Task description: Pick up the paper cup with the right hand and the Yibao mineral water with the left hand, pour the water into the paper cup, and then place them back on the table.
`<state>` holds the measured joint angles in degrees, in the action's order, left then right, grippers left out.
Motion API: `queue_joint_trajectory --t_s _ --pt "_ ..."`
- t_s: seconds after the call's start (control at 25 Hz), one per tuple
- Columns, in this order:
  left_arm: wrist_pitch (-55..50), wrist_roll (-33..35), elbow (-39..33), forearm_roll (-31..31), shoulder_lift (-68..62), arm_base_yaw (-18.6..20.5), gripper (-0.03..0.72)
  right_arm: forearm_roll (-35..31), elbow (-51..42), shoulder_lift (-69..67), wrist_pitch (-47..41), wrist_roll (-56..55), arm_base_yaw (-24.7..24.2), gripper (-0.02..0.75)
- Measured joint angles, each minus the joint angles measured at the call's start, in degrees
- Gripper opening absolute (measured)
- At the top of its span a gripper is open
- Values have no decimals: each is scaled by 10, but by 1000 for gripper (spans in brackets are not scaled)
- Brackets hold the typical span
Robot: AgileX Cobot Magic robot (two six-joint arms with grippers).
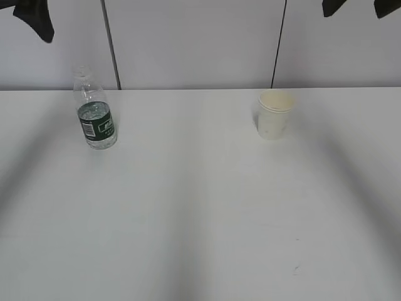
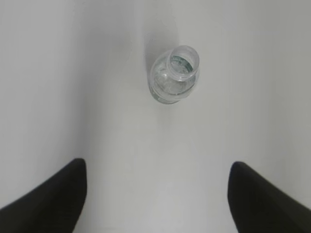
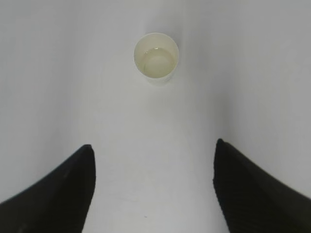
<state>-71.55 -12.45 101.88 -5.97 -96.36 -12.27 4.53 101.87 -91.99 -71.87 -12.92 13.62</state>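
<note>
On the left of the white surface [image 1: 188, 213], the Yibao mineral water [image 1: 95, 115] stood upright and capless, its dark green label facing the camera and some water inside. In the left wrist view the bottle [image 2: 173, 75] sat ahead of the left pincer [image 2: 158, 199], seen almost from above through its open mouth. That pincer's two black fingers [image 2: 51, 201] were spread wide apart, holding nothing and touching nothing, with bare surface between them and the bottle well clear of both tips.

Toward the right, well apart from the bottle, the paper cup [image 1: 274, 114] stood upright near the far edge of the surface. In the right wrist view the cup [image 3: 155, 57] lay ahead of the right pincer [image 3: 154, 191], its rim round and a little liquid visible at the bottom. This pincer's fingers [image 3: 252, 194] were likewise wide apart and empty, clear of the cup. In the exterior view only dark parts of the arms showed at the top corners.
</note>
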Motion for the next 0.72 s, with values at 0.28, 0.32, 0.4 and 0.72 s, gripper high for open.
queue_joint_trajectory --t_s 0.28,0.32,0.4,0.72 --pt "0 12 -98 -1 125 0 543 -1 -123 115 0 8 0 586" --pt "0 13 -120 -2 146 0 543 -4 -144 137 0 8 0 586" --pt "-2 15 -161 -3 194 0 543 -11 -196 190 0 8 0 586" --pt "-6 17 -292 -3 325 0 543 -24 -369 381 -1 6 0 586"
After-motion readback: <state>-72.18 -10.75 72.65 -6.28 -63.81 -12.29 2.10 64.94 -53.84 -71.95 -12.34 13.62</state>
